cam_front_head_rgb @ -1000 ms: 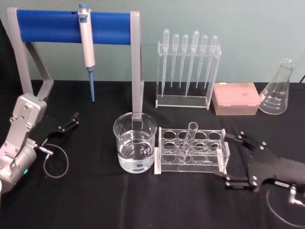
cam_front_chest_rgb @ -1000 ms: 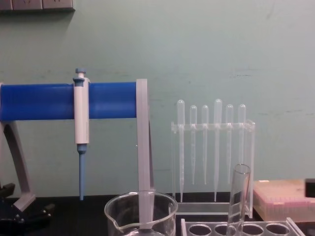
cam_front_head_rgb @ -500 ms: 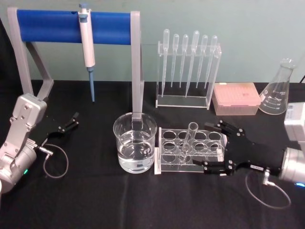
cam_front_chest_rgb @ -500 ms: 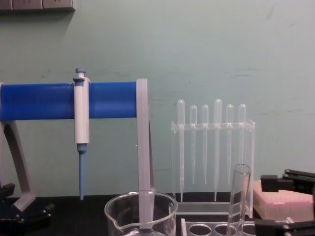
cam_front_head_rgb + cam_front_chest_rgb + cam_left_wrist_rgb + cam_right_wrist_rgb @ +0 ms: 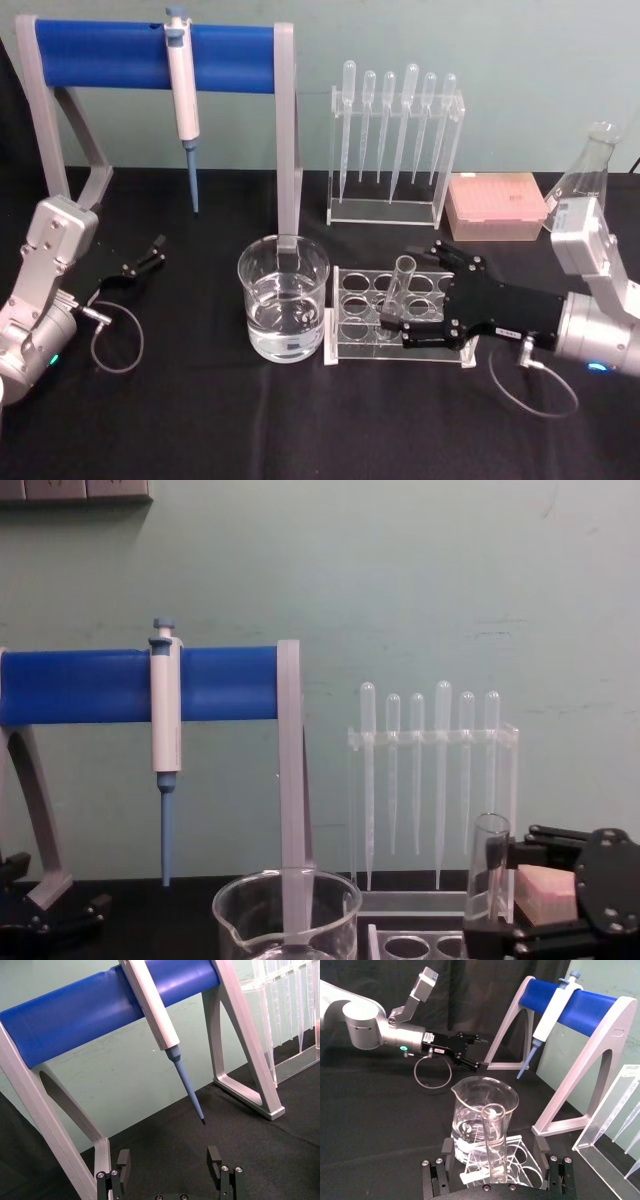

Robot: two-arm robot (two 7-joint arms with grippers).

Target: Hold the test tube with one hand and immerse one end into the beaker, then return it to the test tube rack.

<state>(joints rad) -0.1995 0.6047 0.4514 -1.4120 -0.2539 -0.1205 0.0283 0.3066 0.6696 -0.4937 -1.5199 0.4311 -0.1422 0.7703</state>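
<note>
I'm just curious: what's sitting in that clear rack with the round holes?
One test tube, leaning in one hole. The right gripper covers the rack's right end, hiding those holes.

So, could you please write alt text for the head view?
The right gripper, jaws open, straddles the test tube standing in its rack, beside a beaker holding clear liquid. The left gripper sits parked at left.

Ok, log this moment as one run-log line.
phase: pre-grasp | right end effector: open, straddling test tube | test tube: tilted in rack | beaker: part-filled, beside rack | left end effector: open, parked left
</note>
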